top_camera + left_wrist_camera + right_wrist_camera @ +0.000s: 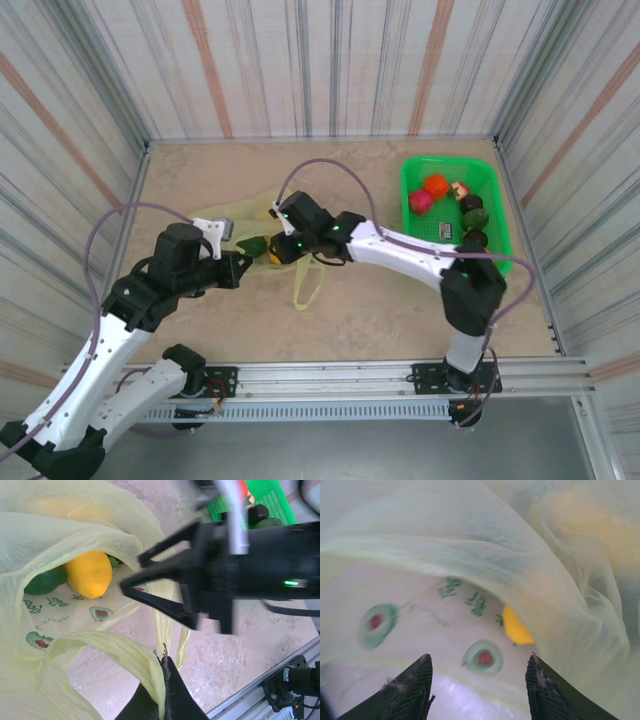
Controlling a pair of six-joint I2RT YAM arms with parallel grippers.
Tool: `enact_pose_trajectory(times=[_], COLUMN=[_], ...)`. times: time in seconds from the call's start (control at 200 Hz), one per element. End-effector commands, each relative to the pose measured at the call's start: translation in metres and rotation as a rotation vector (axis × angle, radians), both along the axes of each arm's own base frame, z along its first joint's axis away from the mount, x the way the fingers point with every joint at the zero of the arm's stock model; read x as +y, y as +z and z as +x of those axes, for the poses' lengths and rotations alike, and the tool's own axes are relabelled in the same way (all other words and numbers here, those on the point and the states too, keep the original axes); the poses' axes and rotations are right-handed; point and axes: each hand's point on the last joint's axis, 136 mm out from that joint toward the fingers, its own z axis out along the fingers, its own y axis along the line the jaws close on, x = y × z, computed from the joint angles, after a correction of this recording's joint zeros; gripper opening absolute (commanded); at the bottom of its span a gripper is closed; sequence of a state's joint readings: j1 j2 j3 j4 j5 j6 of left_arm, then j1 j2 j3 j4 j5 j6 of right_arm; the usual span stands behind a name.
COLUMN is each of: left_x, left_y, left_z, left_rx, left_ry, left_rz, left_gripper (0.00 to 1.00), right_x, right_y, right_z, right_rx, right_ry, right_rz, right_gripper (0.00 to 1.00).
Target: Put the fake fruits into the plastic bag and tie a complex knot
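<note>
The thin, limp, slippery plastic bag (248,212), centre-left in the top view with light fake fruits (89,573) inside, looks best held by its rim, where the left tool (164,690) pinches it while the right tool (477,680) gapes empty.

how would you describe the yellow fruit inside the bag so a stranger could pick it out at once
On the table, left of the green basket, lies the translucent yellow-green plastic bag. Look into its open mouth: the yellow fruit sits beside a dark green fruit. It is the glossy bright yellow oval one.
</note>
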State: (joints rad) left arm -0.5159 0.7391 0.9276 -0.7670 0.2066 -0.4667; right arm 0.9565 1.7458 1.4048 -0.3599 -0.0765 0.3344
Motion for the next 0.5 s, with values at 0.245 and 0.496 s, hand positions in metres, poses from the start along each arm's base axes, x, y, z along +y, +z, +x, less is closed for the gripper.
enact_pose_trajectory(times=[0.245, 0.496], left_x=[0.003, 0.001], left_y=[0.014, 0.018], left_z=[0.002, 0.002], left_rx=[-0.036, -0.038], left_ry=[-0.007, -0.014], left_rz=[0.018, 0.008], left_gripper=[0.0, 0.0], right_x=[-0.041, -0.081], right_y=[0.004, -0.059], right_z=[-0.092, -0.126], right_rx=[-0.281, -0.55], right_ry=[0.576, 1.064], right_rz=[-0.095, -0.415], right_gripper=[0.59, 0.57])
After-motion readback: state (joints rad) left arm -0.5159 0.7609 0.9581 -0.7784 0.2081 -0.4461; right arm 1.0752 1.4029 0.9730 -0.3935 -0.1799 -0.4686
